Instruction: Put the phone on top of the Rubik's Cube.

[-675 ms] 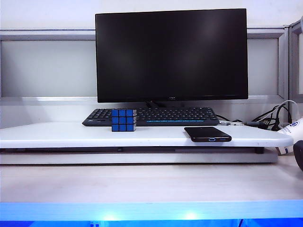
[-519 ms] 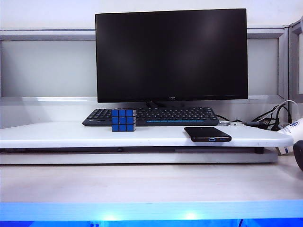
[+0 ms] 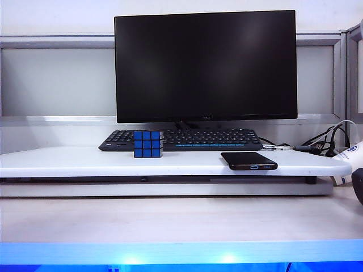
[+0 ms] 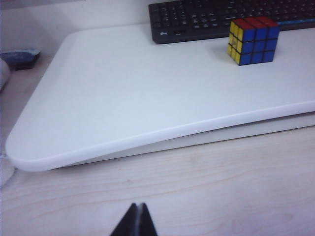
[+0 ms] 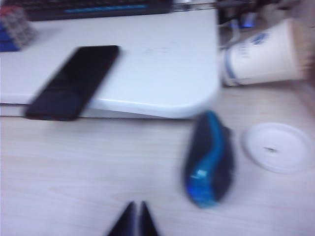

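Exterior view: phone (image 3: 249, 160) flat at the front edge of the white platform (image 3: 68, 161), one short end poking past the rim; Rubik's Cube (image 3: 148, 144) well apart, just in front of the keyboard (image 3: 181, 139); no gripper visible. Left wrist view: left gripper (image 4: 137, 206) with fingers pressed together, empty, above bare desk, cube far across the platform. Right wrist view: right gripper (image 5: 136, 204) likewise closed and empty, short of the phone (image 5: 74, 81), near a blue mouse (image 5: 209, 158). Risks: closed jaws shoving the phone; thin slab slipping; cube tipping or sliding under an off-centre placement.
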Controlling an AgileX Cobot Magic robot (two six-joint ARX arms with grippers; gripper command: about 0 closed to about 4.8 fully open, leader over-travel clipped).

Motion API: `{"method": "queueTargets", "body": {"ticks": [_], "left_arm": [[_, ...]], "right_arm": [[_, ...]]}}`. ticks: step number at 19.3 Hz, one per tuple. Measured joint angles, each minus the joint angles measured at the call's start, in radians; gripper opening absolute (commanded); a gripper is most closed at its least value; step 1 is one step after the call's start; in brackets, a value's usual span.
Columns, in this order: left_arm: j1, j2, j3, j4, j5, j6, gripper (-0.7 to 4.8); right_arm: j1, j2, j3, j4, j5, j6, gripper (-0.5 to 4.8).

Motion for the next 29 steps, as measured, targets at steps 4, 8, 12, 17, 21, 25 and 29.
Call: {"method": "queueTargets", "body": {"ticks": [4,8,12,17,21,25,29], "left_arm": [[0.0,0.0,0.0,0.003,0.052,0.0,-0.05],[0.0,0.0,0.001,0.01,0.21,0.0,-0.06],[0.0,0.0,0.003,0.011,0.353,0.0,-0.05],[0.0,0.0,0.01,-0.011,0.451,-0.003,-0.05],[0.0,0.0,0.011,-0.013,0.456,-0.004,-0.06],[0.0,0.0,0.011,-0.015,0.457,-0.004,-0.06],[0.0,0.0,0.012,-0.016,0.459,-0.004,-0.06]], "right_arm": [[0.008,0.0,0.001,0.12,-0.096,0.078,1.92],[0.045,0.0,0.058,0.153,-0.135,0.204,2.96],[0.082,0.018,0.096,0.179,-0.21,0.34,4.33],[0.116,0.153,0.109,0.306,-0.264,0.578,4.79],[0.117,0.365,0.111,0.423,-0.379,0.76,4.79],[0.117,0.696,0.111,0.661,-0.413,0.918,4.79],[0.117,1.054,0.146,0.87,-0.422,0.97,4.79]]}}
